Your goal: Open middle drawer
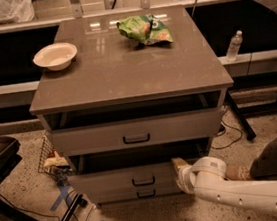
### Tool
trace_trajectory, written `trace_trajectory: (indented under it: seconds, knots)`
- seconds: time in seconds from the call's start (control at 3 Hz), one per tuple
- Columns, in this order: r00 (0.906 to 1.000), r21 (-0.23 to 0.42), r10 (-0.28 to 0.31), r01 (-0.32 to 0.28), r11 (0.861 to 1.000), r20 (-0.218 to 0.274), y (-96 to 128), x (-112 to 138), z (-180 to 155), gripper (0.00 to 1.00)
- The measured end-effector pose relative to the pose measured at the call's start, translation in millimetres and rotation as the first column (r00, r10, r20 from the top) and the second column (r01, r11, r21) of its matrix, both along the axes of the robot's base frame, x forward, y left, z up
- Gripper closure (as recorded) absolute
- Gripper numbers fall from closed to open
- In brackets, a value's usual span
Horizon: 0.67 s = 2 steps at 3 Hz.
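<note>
A grey bench [124, 79] with three drawers is seen from above. The middle drawer [112, 182] is shown pulled partly out, low at the front. The tool [180, 172], on a white arm, is placed against the drawer's right end; whether it is apart or together cannot be told. A white bowl [55, 55] and a green bag [144, 29] are set on top.

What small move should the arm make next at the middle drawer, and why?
Probably a short, straight pull toward the camera. The gripper sits at the right end of the middle drawer, by the top edge of its front and to the right of its handle. Only a dark strip of interior shows above that front, so the drawer seems just partly open.
</note>
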<state>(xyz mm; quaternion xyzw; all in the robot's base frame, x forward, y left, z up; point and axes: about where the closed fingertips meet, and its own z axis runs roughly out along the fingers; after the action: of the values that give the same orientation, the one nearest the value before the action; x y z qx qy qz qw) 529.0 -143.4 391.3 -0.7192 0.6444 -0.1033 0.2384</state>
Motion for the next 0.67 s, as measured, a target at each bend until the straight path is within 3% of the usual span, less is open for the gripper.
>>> trace_trajectory:
  seconds: [0.67]
  knots:
    - [1.0,0.0,0.0,0.0,1.0,0.0,0.5,0.4,3.1,1.0]
